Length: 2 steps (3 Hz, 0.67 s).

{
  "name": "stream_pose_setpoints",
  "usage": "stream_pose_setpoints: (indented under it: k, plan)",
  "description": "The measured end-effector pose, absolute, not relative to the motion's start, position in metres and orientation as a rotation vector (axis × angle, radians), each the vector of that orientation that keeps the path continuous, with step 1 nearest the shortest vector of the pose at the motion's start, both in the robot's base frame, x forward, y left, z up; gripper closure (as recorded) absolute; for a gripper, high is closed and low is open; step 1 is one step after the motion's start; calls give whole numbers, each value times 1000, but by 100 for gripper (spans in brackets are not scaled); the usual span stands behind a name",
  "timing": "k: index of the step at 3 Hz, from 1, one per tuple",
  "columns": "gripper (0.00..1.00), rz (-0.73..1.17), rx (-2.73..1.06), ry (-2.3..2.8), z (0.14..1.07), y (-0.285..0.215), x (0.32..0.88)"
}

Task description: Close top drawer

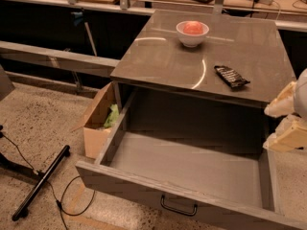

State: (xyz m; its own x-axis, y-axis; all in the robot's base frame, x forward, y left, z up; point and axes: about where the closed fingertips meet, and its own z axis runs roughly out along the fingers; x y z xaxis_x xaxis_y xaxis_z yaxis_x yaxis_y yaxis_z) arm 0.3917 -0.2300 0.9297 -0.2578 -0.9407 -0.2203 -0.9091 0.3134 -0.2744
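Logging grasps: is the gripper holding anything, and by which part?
Nothing visible; the gripper hangs beside the open top drawer, clear of its handle.

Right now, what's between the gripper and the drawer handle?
In the camera view, the gripper hangs at the right edge beside the drawer. Between it and the handle lie only the drawer's right wall and bare floor.

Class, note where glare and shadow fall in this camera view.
Camera view: curved glare streaks cross the cabinet top near the white bowl; deep shadow fills the recess behind the open top drawer; the gripper sits pale at the right edge.
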Motion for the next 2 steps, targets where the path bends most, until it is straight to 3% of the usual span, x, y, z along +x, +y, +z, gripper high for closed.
stream_pose_setpoints:
  k: [2]
  plan:
    - [95,-86,-1650,2258,867,-244,341]
